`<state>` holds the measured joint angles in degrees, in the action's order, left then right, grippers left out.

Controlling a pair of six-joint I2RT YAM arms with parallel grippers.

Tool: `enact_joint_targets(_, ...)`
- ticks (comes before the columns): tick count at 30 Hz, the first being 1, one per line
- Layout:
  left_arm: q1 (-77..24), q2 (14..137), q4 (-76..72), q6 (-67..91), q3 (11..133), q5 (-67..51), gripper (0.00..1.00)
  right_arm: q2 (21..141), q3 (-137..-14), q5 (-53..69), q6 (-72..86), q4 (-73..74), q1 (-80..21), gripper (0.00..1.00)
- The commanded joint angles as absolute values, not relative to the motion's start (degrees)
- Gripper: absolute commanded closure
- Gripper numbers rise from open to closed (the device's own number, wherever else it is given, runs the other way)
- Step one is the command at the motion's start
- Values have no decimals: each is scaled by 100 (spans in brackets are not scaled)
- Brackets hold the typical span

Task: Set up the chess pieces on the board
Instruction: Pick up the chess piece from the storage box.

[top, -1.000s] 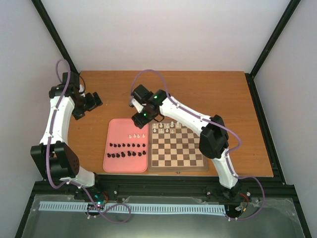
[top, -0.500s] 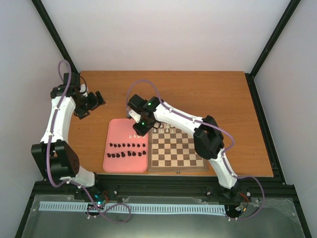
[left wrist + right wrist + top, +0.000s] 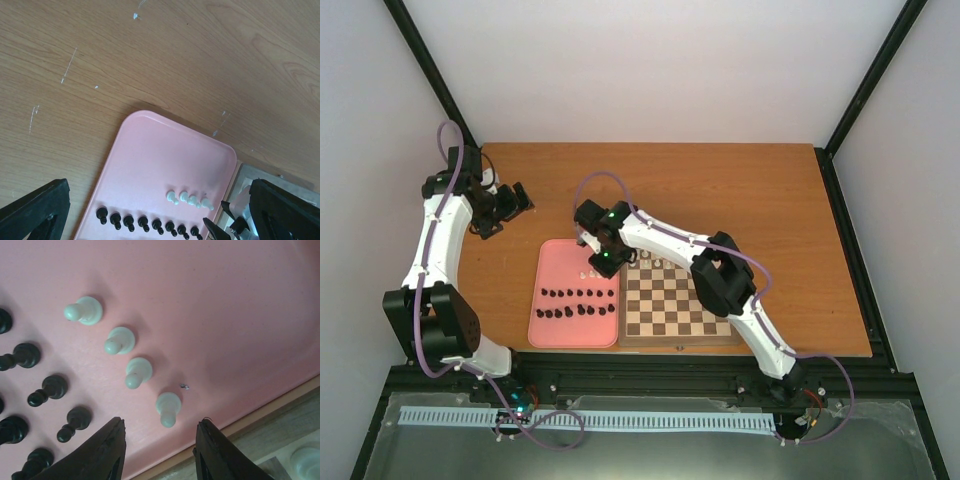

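The board (image 3: 680,305) lies right of a pink tray (image 3: 560,265). A few white chess pieces (image 3: 652,262) stand on the board's far row. Four white pawns (image 3: 137,371) stand in a slanted row on the tray, with black pieces (image 3: 50,388) beside them. My right gripper (image 3: 160,450) hangs low over the tray's right side, open. The last white pawn (image 3: 168,409) in that row stands just ahead of its fingers, untouched. My left gripper (image 3: 510,205) hovers wide open over bare table, left of the tray's far end, holding nothing.
Two rows of black pieces (image 3: 578,303) fill the near half of the tray. The board's wooden border (image 3: 280,435) runs close beside the right gripper. A white piece (image 3: 305,460) stands on the board at the corner of the right wrist view.
The right gripper has come down toward the white pawns on the tray, and its jaws have narrowed. The left arm has barely shifted.
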<state>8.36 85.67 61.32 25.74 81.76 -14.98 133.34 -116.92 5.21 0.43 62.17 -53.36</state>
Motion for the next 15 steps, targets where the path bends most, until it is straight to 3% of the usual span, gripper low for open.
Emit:
enact_joint_targets(1, 859, 8551, 6051, 2628, 8253, -1602, 0, 13462, -11912, 352, 53, 6369, -5311, 60)
enact_joint_targets(15, 861, 8603, 6060, 2610, 8279, -1565, 0, 13789, -12232, 522, -53, 6463, -5247, 68)
